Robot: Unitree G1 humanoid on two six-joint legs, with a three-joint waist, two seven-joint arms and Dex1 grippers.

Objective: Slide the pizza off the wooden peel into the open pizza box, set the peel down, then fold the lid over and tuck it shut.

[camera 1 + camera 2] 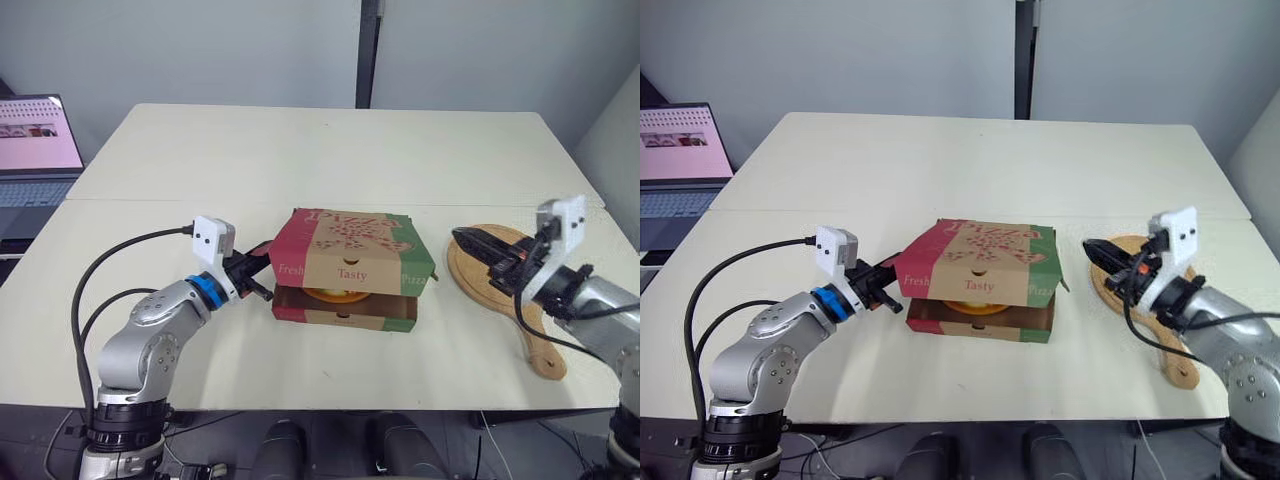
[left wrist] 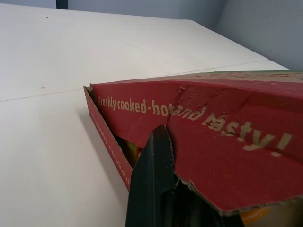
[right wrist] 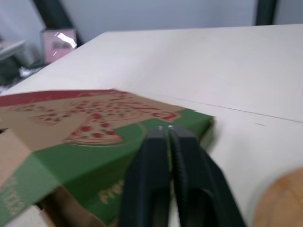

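Already the pizza box (image 1: 345,275) sits mid-frame on the desk (image 1: 300,160), its lid lowered but untucked, with the pizza (image 1: 335,295) glimpsed inside. The left pincer (image 1: 262,272), spread, meets the lid's left flap (image 2: 213,142). The right pincer (image 1: 462,236), pressed together, hovers farther off over the peel (image 1: 480,285).

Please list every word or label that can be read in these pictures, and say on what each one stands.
"Freshly cooked-hot and tasty!": red side flap of the pizza box lid.
"Tasty": the lid's front flap.
"Fresh": that flap's red end.
Lettering on the lid's top and the laptop screen: too small to read.
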